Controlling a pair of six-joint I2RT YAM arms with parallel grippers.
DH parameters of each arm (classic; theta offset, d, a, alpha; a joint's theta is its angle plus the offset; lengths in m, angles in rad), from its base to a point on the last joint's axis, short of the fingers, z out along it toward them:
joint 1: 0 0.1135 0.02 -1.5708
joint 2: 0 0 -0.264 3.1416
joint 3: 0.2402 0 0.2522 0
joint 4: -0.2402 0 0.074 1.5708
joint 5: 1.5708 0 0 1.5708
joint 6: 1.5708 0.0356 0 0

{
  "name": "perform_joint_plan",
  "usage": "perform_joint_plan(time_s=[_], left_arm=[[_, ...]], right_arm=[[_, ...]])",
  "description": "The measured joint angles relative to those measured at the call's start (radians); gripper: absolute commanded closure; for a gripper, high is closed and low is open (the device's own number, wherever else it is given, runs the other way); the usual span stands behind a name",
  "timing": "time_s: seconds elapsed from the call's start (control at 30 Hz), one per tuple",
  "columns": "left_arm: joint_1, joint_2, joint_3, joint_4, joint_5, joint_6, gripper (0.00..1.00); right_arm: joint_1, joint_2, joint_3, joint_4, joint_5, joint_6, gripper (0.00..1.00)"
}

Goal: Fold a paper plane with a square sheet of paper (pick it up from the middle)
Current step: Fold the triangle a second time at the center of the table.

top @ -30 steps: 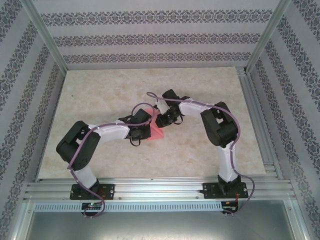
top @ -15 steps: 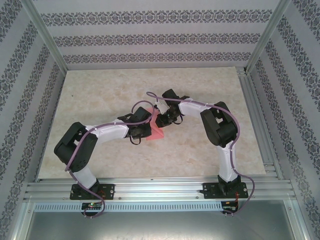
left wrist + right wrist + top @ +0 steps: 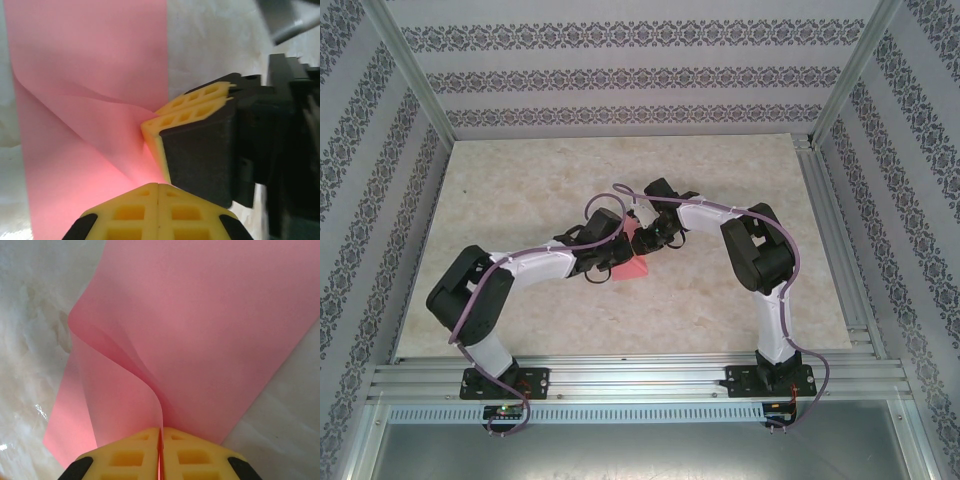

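Square sheet of paper [image 3: 632, 266] sits mid-frame on the surface [image 3: 520, 180], partly lifted. Your right pincer [image 3: 161, 436] is clamped on its curled edge, apparently to carry the fold over. Your left pincer [image 3: 158, 192] is closed, tips at the crease, probably pinning it.

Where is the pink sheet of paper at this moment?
At the middle of the table in the top view, the pink sheet of paper lies between the left tool and the right tool, which pinches its curled-up part.
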Motion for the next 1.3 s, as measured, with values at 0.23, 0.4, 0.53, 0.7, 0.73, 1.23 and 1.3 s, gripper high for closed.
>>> perform_joint_plan(time_s=[0.23,0.4,0.53,0.7,0.73,1.23,1.3], left_arm=[[0.002,0.042,-0.012,0.029,0.004,-0.057,1.0],[0.002,0.051,-0.012,0.029,0.004,-0.071,1.0],[0.002,0.077,-0.011,0.036,0.004,-0.076,1.0],[0.002,0.103,-0.011,0.043,0.004,-0.078,1.0],[0.002,0.105,-0.011,0.046,0.004,-0.078,1.0],[0.002,0.072,-0.011,0.067,0.014,-0.086,1.0],[0.002,0.068,-0.011,0.081,0.021,-0.09,1.0]], right_arm=[[0.0,0.001,0.001,-0.001,0.0,0.0,0.9],[0.0,0.003,0.005,-0.005,0.0,0.0,0.9],[0.0,0.004,0.006,-0.007,0.0,0.0,0.9],[0.0,0.004,0.008,-0.009,0.0,0.0,0.9],[0.0,0.005,0.008,-0.01,0.0,0.0,0.9],[0.0,0.008,0.013,-0.015,0.0,0.0,0.9],[0.0,0.008,0.013,-0.015,0.0,0.0,0.9]])
